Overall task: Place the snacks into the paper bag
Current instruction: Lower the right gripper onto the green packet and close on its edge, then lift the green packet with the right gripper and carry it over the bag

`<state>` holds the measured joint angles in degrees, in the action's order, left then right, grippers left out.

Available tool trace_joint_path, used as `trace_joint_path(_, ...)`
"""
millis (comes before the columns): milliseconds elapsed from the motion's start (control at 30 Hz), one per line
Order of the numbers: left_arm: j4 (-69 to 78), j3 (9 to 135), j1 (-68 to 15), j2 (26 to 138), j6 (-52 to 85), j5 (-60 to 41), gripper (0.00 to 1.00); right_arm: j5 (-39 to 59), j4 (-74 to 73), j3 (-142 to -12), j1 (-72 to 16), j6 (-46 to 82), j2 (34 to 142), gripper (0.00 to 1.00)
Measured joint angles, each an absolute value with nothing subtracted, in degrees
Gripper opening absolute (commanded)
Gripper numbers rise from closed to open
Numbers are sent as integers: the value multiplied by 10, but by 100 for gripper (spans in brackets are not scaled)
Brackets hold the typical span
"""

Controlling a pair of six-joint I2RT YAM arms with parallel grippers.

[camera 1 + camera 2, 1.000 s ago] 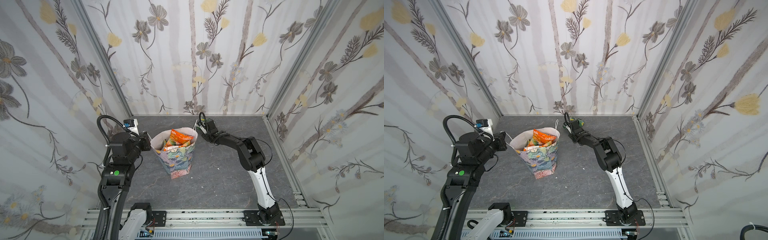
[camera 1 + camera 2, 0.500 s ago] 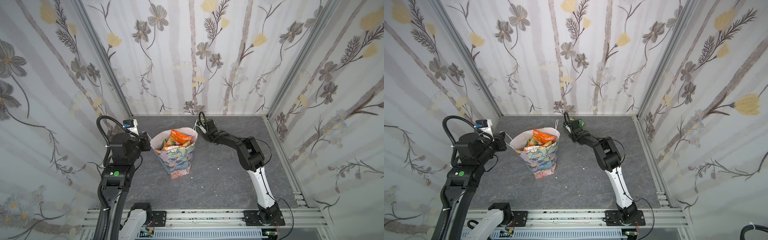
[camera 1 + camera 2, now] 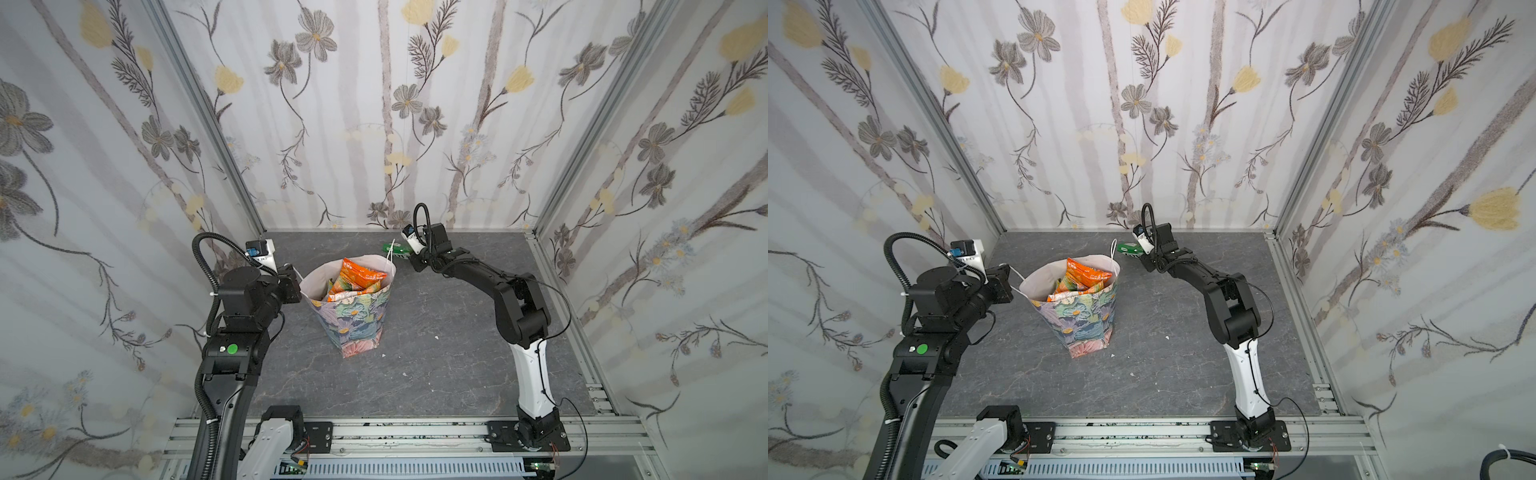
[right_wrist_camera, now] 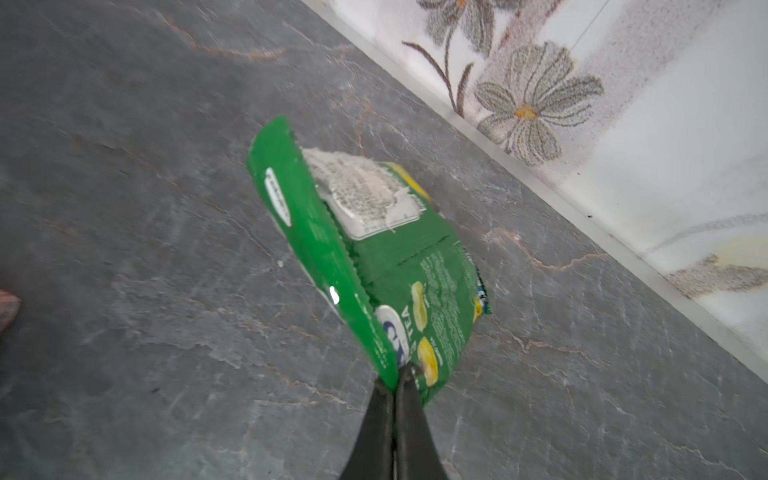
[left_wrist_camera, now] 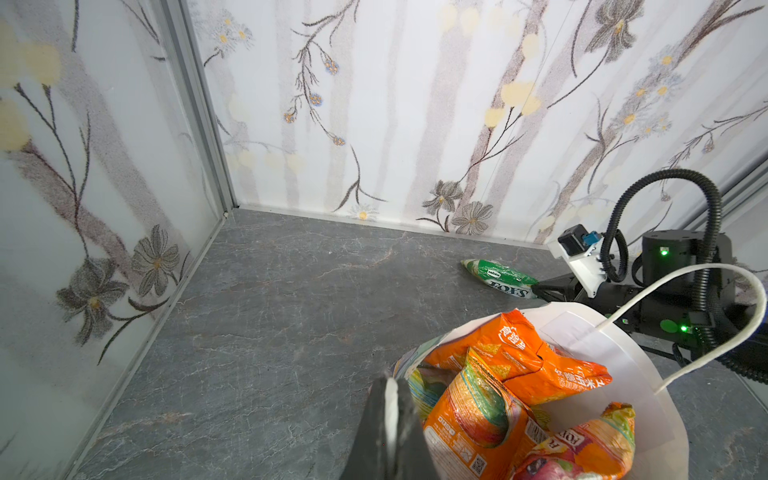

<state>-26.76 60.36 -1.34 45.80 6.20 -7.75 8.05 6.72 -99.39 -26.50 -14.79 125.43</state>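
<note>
The floral paper bag [image 3: 359,322] [image 3: 1086,322] stands mid-floor in both top views, holding orange snacks [image 3: 359,272] [image 5: 519,361]. My left gripper [image 3: 296,277] [image 5: 390,388] is shut on the bag's white cord handle at its left side. A green FOX'S packet [image 3: 394,248] [image 3: 1126,248] [image 4: 374,249] lies behind the bag near the back wall. My right gripper [image 3: 409,257] [image 4: 397,376] is shut on one corner of it, and the packet is tilted up on edge. In the left wrist view the green packet [image 5: 498,277] sits low over the floor.
Floral walls close in the grey stone floor [image 3: 436,374] on three sides, and the back wall [image 4: 623,187] runs close behind the green packet. A white cord handle [image 5: 706,307] arches over the bag's mouth. Small white crumbs [image 3: 436,337] lie to the right of the bag.
My right gripper has shut on the green packet's corner and shifted slightly. The left gripper and the bag have stayed where they were.
</note>
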Motion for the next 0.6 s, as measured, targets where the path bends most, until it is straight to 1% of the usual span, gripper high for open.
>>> trace_joint_path(233,-268,600,-13,454,62,-77,0,170,73,-994,-239,-90,1218,0)
trace_joint_path(600,-268,600,-13,451,62,-78,0,226,79,-980,-237,-53,1151,0)
